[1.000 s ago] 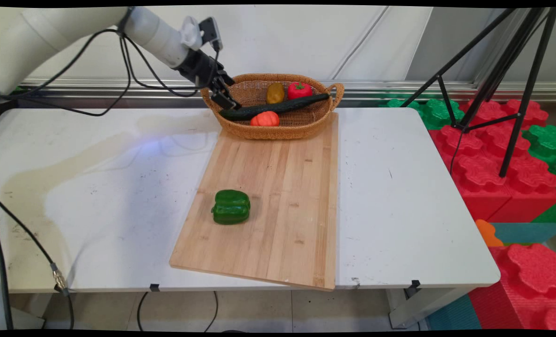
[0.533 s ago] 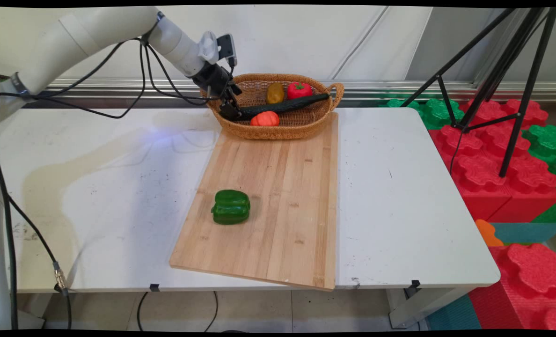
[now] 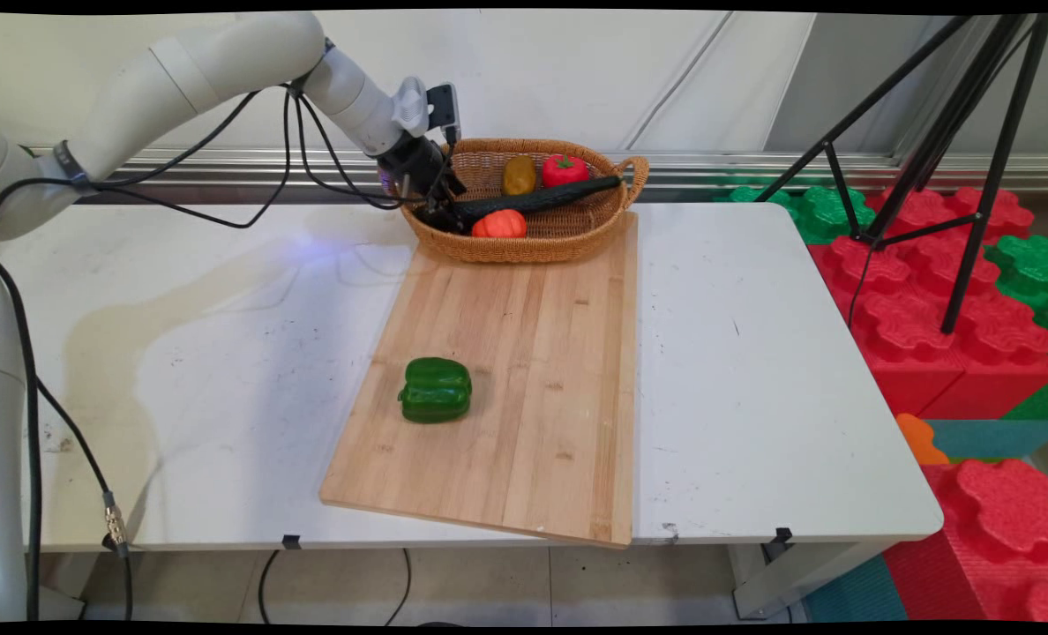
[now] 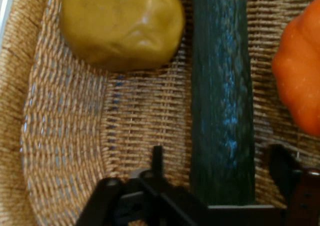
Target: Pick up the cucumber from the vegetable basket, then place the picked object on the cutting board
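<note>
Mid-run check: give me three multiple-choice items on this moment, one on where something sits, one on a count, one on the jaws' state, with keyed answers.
1. Where does the green pepper lie?
A. in the basket
B. on the board
C. on the bare table

2. How many items are in the basket?
A. two
B. four
C. six

3. How do the jaws stand?
A. open, one finger on each side of the cucumber's end
B. shut on the pepper
C. shut in the air above the board

Answers:
1. B: it rests on the board, toward its near left part.
2. B: cucumber, yellow piece, orange piece and red piece.
3. A: in the hand view the gripper has a finger on each side of the cucumber, with gaps showing.
</note>
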Controlling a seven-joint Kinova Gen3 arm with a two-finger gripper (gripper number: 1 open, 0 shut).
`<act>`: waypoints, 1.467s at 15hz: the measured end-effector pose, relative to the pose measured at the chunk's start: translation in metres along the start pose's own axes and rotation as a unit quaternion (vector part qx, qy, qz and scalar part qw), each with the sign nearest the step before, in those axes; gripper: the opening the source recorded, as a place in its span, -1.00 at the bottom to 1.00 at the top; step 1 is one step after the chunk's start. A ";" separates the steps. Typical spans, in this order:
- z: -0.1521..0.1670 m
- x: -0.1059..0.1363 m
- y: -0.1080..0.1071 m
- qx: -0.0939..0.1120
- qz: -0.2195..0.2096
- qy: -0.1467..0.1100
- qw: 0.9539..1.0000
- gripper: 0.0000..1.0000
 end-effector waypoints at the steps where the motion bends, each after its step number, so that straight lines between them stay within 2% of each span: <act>1: 0.002 0.001 0.000 -0.002 0.001 0.001 1.000 -1.00; 11: -0.006 0.010 0.000 -0.006 -0.006 0.020 1.000 -1.00; 17: -0.043 0.005 -0.001 0.000 -0.020 0.052 0.998 -1.00; 22: -0.085 -0.005 0.005 -0.006 -0.022 0.079 0.997 -1.00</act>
